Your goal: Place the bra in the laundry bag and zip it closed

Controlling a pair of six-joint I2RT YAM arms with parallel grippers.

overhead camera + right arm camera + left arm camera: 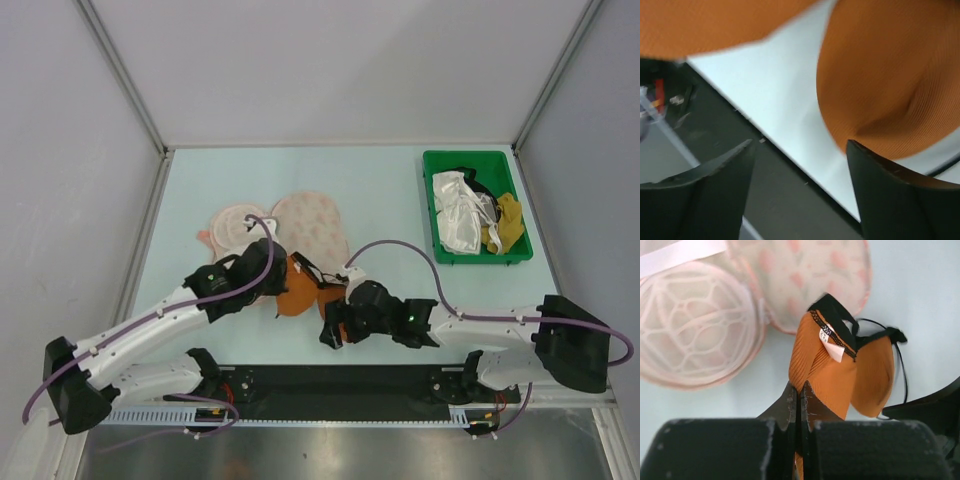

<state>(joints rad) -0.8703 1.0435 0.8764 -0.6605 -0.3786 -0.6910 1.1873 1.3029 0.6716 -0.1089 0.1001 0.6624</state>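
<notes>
Orange bra (298, 292) pinched in left fingers (784, 407), which are closed tight on cup edge. Bra sits mid-desk (390, 200), seemingly held up. Step in hand, by judgement: laying out bra in front of laundry bag (305, 225), just beside it at 12 o'clock, mesh round showing. Next move calls for cups lowered flat onto desk in front of bag. Right fingers (890, 195) spread wide, gripping nothing; cup just past one tip.

The pale green table (390, 205) is seen to carry the laundry bag (300, 225), laid open left of centre, and a green bin (470, 160) of crumpled items, set well apart at the far right
</notes>
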